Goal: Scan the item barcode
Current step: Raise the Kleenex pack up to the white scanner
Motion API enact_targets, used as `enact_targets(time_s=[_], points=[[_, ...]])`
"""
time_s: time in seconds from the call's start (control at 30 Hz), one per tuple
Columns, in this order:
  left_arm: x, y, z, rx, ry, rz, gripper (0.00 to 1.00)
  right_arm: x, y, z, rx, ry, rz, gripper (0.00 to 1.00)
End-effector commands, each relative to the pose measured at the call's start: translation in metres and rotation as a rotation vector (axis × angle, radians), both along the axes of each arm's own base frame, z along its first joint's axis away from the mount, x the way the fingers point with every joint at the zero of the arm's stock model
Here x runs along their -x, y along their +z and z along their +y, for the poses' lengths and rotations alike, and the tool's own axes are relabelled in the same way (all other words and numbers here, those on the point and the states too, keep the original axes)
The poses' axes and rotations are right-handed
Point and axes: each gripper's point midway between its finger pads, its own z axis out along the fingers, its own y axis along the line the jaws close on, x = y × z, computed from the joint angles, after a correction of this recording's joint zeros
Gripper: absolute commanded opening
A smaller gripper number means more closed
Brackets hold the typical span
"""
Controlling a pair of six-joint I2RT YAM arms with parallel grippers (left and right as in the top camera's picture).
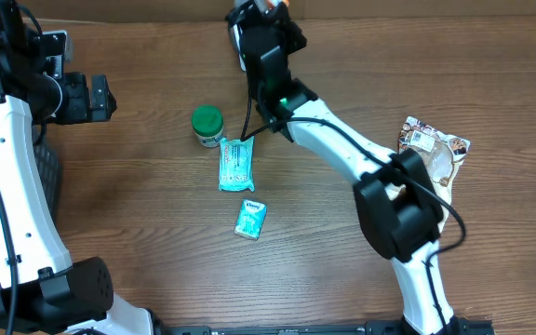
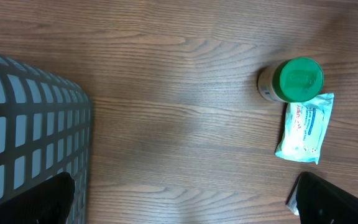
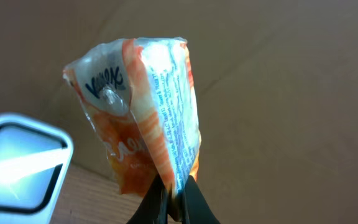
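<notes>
- Overhead, the right gripper [image 1: 259, 13] is reaching to the far edge of the table [image 1: 138, 205], near the centre. Only an orange sliver of the orange packet [image 1: 270, 5] is showing at its tip, so the grip cannot be judged from this view.
- Nearer, a green-capped bottle [image 1: 207, 125] is touching a pale blue wipes pack [image 1: 235, 166]. A small teal packet [image 1: 250, 219] is lying nearer still, and a snack bag [image 1: 433, 149] is sitting well apart on the right. The left gripper [image 1: 100, 98] is hanging at the far left.
- From the left wrist, the left gripper [image 2: 182, 202] is standing wide open with nothing between its dark fingertips [image 2: 48, 199]. It is hanging above bare wood, between a grey mesh basket [image 2: 36, 143] on the left and the bottle [image 2: 298, 79] and wipes pack [image 2: 304, 127] on the right.
- From the right wrist, the right gripper [image 3: 173, 202] is pinching the orange packet [image 3: 142, 118] by its lower edge, jaws closed tight on it. The packet is standing upright above the fingers, glossy and crinkled, orange and white. It is carrying blue lettering and a strip of fine blue print down one side. A white-rimmed device [image 3: 17, 165] with a glossy face is sitting just to its left.
</notes>
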Motion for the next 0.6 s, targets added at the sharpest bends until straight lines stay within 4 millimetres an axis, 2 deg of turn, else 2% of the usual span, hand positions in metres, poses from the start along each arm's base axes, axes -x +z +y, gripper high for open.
enact_targets(time_s=[0.0,0.13,0.27,0.57], points=[[0.000,0.001,0.002,-0.011,-0.012,-0.004,1.00,-0.012,-0.037,0.019,0.244,0.107,0.072,0.04],[0.000,0.001,0.002,-0.011,-0.012,-0.004,1.00,-0.016,-0.067,0.024,0.296,0.129,0.102,0.04],[0.000,0.001,0.002,-0.011,-0.012,-0.004,0.99,-0.017,-0.081,0.025,0.306,0.133,0.119,0.04],[0.000,0.001,0.002,-0.011,-0.012,-0.004,0.99,-0.014,-0.083,0.029,0.309,0.136,0.123,0.04]])
